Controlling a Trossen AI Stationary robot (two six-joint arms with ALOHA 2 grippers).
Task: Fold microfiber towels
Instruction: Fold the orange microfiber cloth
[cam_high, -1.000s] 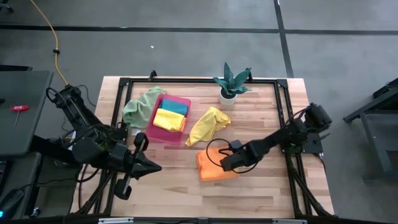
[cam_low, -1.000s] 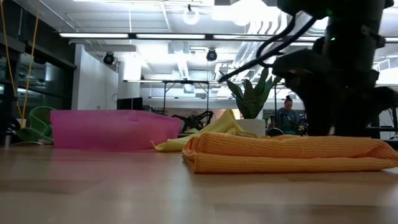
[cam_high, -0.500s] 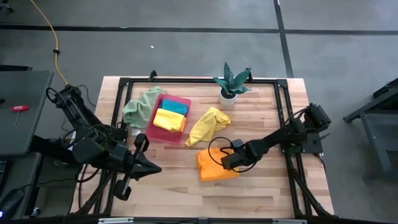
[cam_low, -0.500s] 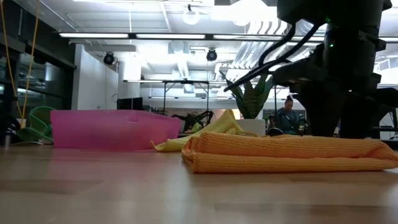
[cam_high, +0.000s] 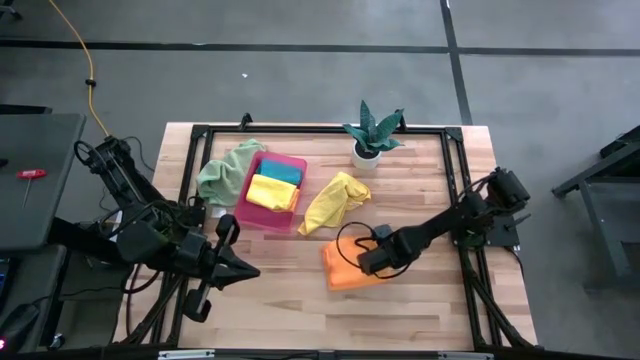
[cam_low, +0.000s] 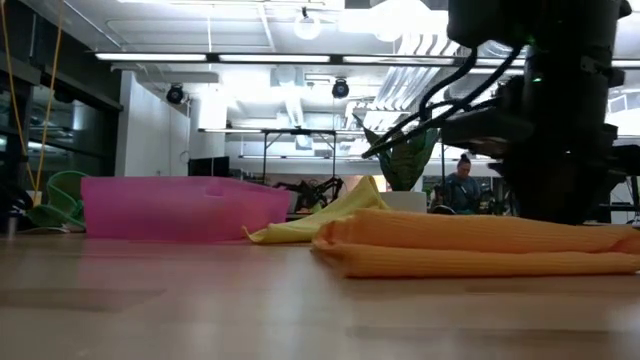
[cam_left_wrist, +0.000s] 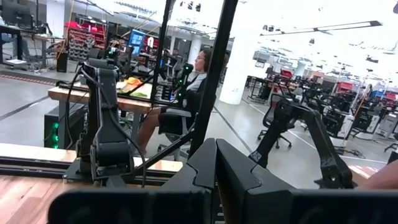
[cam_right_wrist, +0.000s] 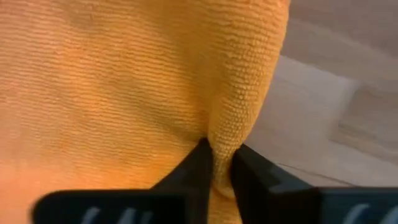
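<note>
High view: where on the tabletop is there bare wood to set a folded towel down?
Free: the near strip between the left pincer and the orange towel, and the corner right of the potted plant. Crowded: around the pink tray, pale green towel and yellow towel.

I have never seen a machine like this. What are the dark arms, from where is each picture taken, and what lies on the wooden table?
It is a robot with two dark arms; each ends in a two-finger gripper. One picture looks straight down from above, one looks level across the table top, and two come from cameras on the wrists.

On the table lie soft towels: a pale green towel, a loose yellow towel and a folded orange towel. A pink tray holds another yellow towel and a teal towel. A potted plant stands at the far edge.

The right gripper pinches the orange towel's edge. The left gripper waits shut at the table's left side, holding nothing.
</note>
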